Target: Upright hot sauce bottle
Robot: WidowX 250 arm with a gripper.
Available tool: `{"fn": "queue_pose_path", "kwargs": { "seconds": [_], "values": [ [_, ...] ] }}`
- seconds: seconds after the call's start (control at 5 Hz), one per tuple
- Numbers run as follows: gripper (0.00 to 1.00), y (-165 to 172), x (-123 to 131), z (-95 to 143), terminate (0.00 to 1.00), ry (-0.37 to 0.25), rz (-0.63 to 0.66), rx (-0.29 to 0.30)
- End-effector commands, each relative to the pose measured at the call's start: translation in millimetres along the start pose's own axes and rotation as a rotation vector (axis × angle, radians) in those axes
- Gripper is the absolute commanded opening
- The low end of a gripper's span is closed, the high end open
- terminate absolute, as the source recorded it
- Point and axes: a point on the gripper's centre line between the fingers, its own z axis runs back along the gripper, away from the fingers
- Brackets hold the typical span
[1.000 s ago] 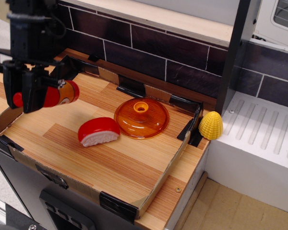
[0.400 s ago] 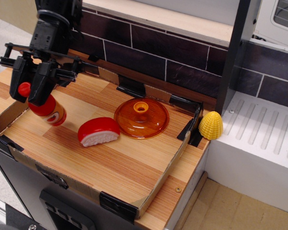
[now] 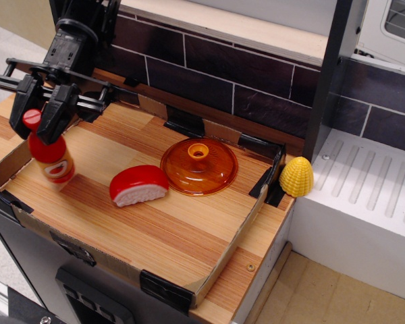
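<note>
Start with the desk (image 3: 169, 229), the wooden surface boxed in by a low cardboard rim across the middle and left of the frame. On it, an orange translucent lid (image 3: 199, 166) sits near the centre, and a red-topped dome toy (image 3: 138, 185) lies just left of it and a little lower. A yellow corn toy (image 3: 296, 177) stands outside the rim at centre right. None of these has moved.

What has changed is the hot sauce bottle (image 3: 48, 154) at the left edge of the frame. A second ago it lay nearly horizontal in the end effector (image 3: 40, 116), cap to the left and base to the right. It then swung through a slant, and now its long axis runs close to vertical, cap up and base down, leaning a little with the cap toward the upper left. The orange label faces you.

The end effector is clenched on the bottle's neck and shoulder, its two dark fingers either side just under the cap. You have lowered the bottle toward the wood, but whether the base touches cannot be told from this view.

The turn looks essentially done. What likely remains is to seat the base flat and release without tipping it.
</note>
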Motion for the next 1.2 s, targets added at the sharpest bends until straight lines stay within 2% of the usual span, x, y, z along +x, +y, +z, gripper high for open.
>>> {"fn": "queue_pose_path", "kwargs": {
  "seconds": [0.0, 0.2, 0.4, 0.6, 1.0],
  "values": [
    [0.00, 2, 4, 1, 0.00, -0.011, 0.008, -0.019],
    [1.00, -1, 2, 1, 0.00, -0.024, -0.013, -0.020],
    [1.00, -2, 5, 1, 0.00, -0.041, -0.037, -0.025],
    [1.00, -1, -3, 13, 0.00, -0.099, -0.077, -0.014],
    [1.00, 3, -28, 30, 0.00, -0.263, -0.163, 0.043]
  ]
}}
